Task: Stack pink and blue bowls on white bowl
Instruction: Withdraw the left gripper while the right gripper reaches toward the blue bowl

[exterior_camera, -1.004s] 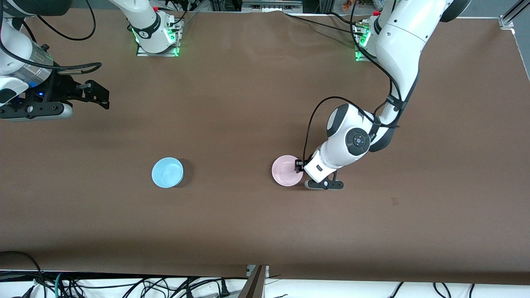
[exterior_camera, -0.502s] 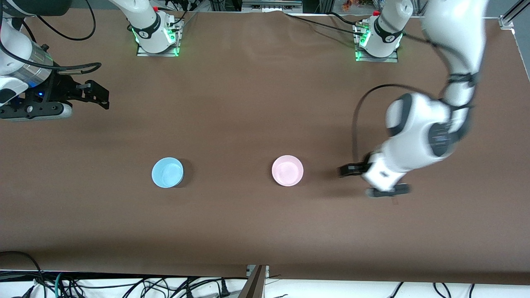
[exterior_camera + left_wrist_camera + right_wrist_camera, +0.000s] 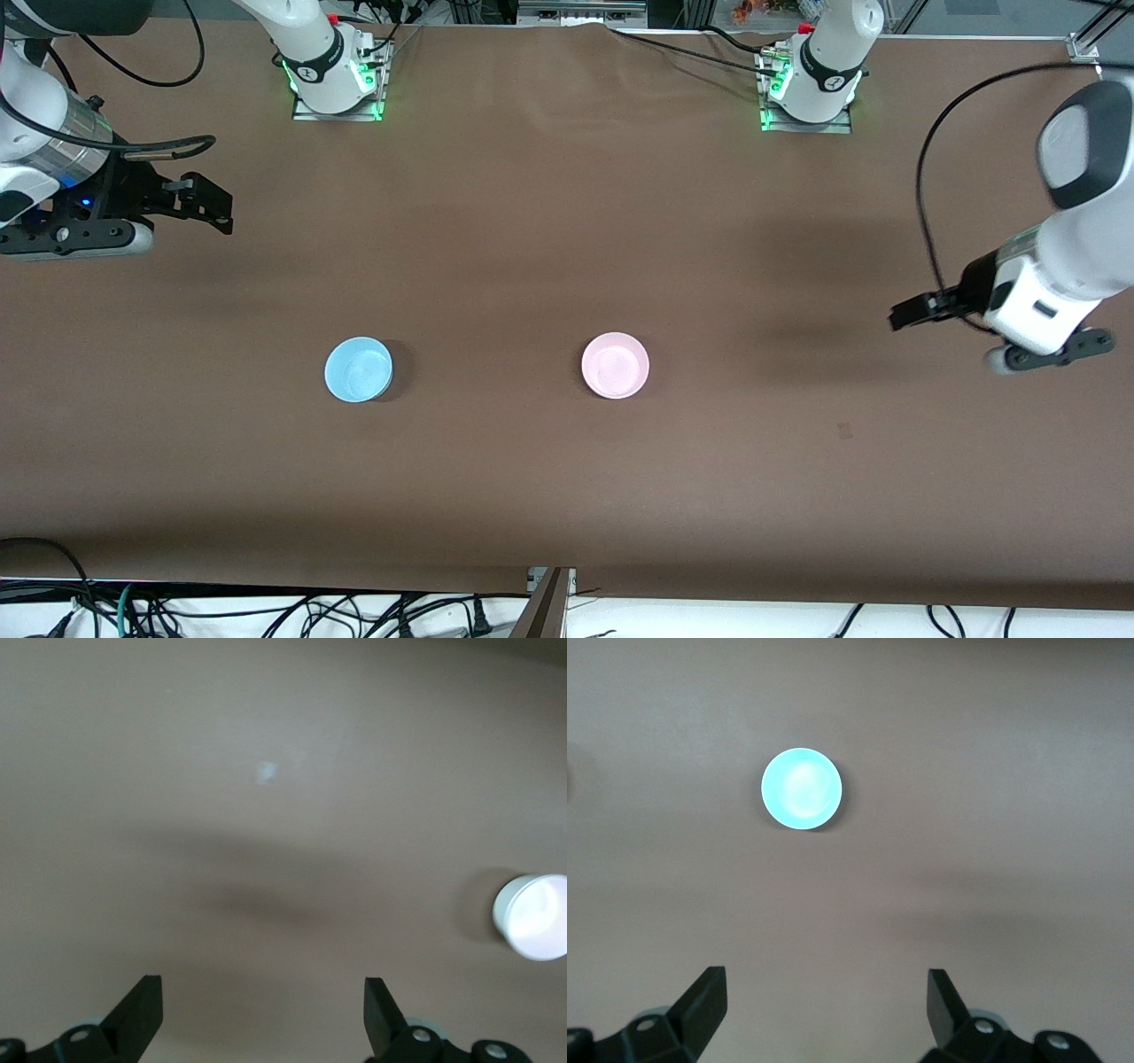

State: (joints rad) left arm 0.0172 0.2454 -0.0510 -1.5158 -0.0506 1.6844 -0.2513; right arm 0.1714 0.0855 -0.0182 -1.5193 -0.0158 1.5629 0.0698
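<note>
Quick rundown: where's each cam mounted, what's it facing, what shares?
Front: high across the table, facing both bases; shows both arms, blue bowl, pink bowl.
Left wrist: on the left gripper, looking down at the table; open jaws, pink bowl.
Right wrist: on the right gripper; open jaws, blue bowl.
Each wrist view shares one bowl with front.

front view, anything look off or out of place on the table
Nothing is spilled, tipped or damaged. The pink bowl and blue bowl sit upright and apart on the brown table. One oddity: no separate white bowl shows anywhere. Both the left gripper and right gripper are open and hold nothing.
</note>
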